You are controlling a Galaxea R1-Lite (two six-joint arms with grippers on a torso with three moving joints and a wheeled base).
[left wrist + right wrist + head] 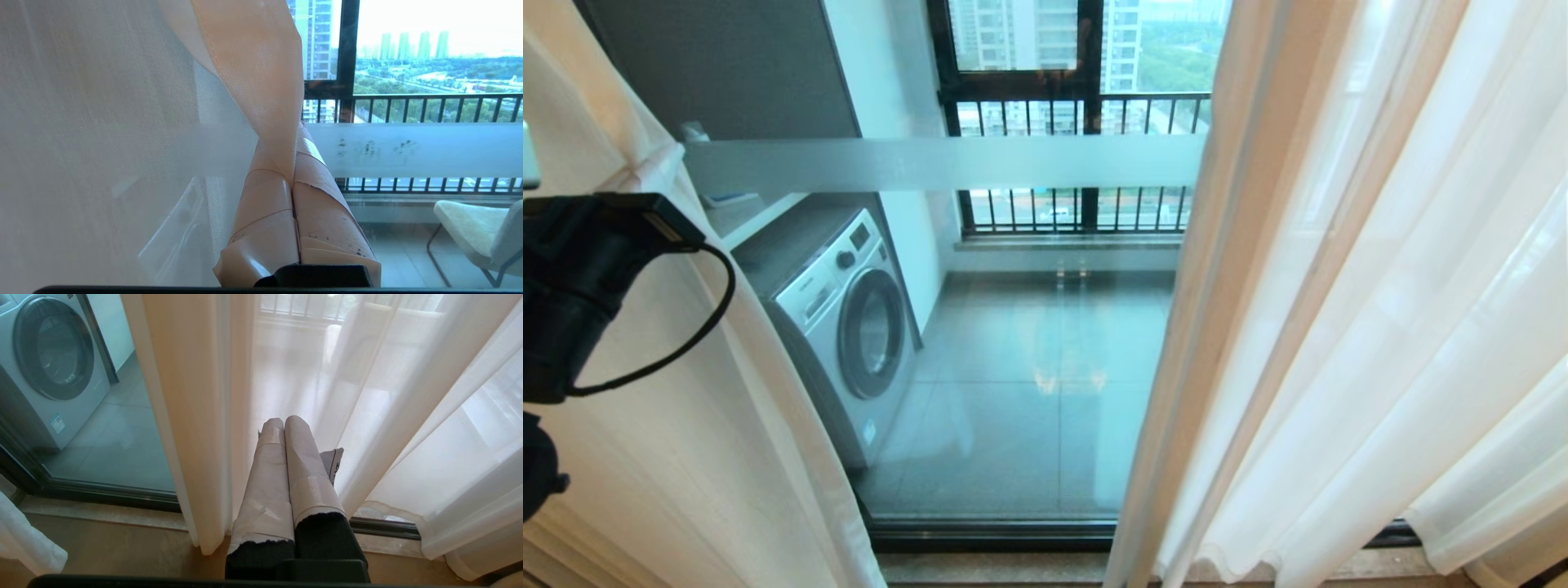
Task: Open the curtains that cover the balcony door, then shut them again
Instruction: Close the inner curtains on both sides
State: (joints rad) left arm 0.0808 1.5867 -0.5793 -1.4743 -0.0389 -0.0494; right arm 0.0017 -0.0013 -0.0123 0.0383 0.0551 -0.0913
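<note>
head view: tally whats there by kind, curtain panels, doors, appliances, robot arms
sheer curtain panels: 2, left panel and right panel
balcony door: 1
washing machine: 1
robot arms: 1, left arm at the left panel
total: 5

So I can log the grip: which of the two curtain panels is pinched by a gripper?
The left curtain panel: its hemmed edge is pinched in the left gripper. The right curtain panel hangs free.
</note>
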